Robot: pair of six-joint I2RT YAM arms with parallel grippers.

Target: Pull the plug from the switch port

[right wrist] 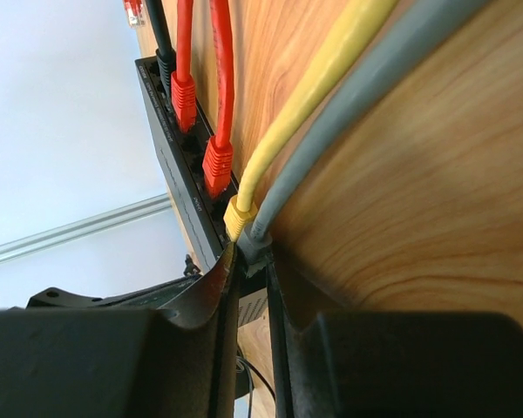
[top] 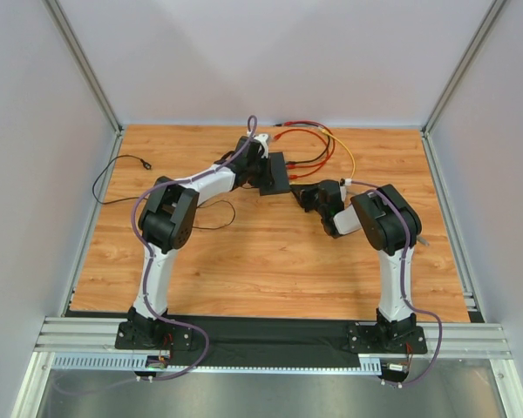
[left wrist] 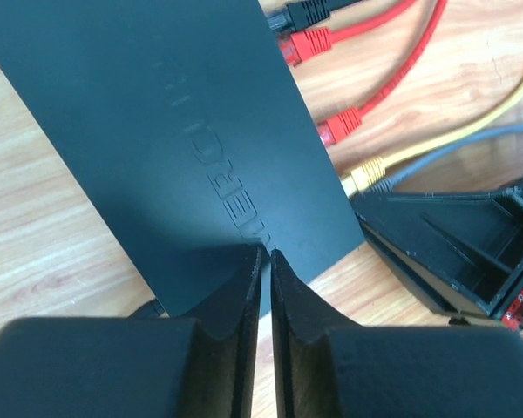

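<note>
Closest to the left wrist lens, the left claw (left wrist: 266, 254) shows its two fingers together with only a thin slit between them, tips at the edge of the switch (left wrist: 157, 113). It looks to be pressing the box down rather than pinching it, though I cannot tell for certain. The switch lies flat on the table (top: 244, 252), in the far middle between the two claws, its long axis running roughly away from the arms. Its sockets line the right long side.

Along that side, from far end to near end, sit a black plug (left wrist: 307, 12), two red plugs (left wrist: 307, 45), a yellow plug (right wrist: 236, 214) and the grey plug (right wrist: 255, 246) (last in the row). The right claw (right wrist: 251, 261) has a finger on either side of the grey plug, right at the socket mouth, and appears clamped on it. The yellow plug lies just beside the outside of one finger.

The move turns on one relation: the grey plug points out of the switch's right side, square to its long axis, and the grey cable (right wrist: 392, 96) trails off along that line. So the pull belongs to the right arm, straight away from the switch to the right. The left claw on the opposite side would keep the box from dragging along. Any latch tab is hidden.
</note>
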